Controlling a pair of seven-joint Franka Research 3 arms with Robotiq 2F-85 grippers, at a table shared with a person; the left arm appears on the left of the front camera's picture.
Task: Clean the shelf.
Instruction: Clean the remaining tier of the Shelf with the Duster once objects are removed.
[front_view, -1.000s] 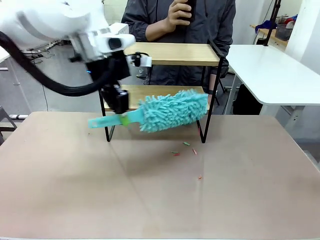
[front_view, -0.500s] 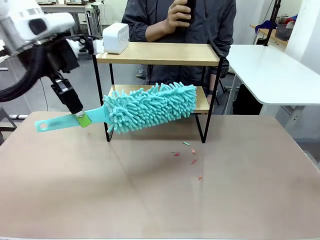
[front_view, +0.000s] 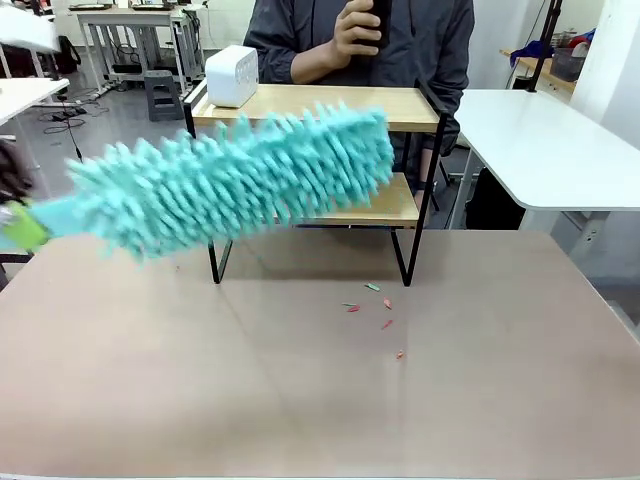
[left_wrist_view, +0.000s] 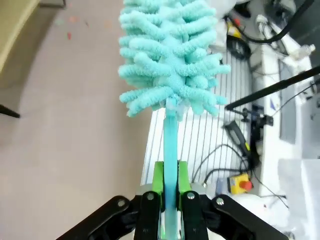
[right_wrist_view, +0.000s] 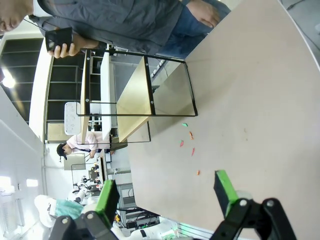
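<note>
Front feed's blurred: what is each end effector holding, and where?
Left end effector grips the teal duster by its handle, below the fluffy head. Right end effector is open, empty.

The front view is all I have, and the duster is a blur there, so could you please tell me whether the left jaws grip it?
Observer: Yes. In the left wrist view the left jaws are shut on the duster, clamping its flat handle between the green pads.
Operator: Thank you. And the right jaws?
Observer: In the right wrist view they stand wide open, nothing between them, with the table beyond.
</note>
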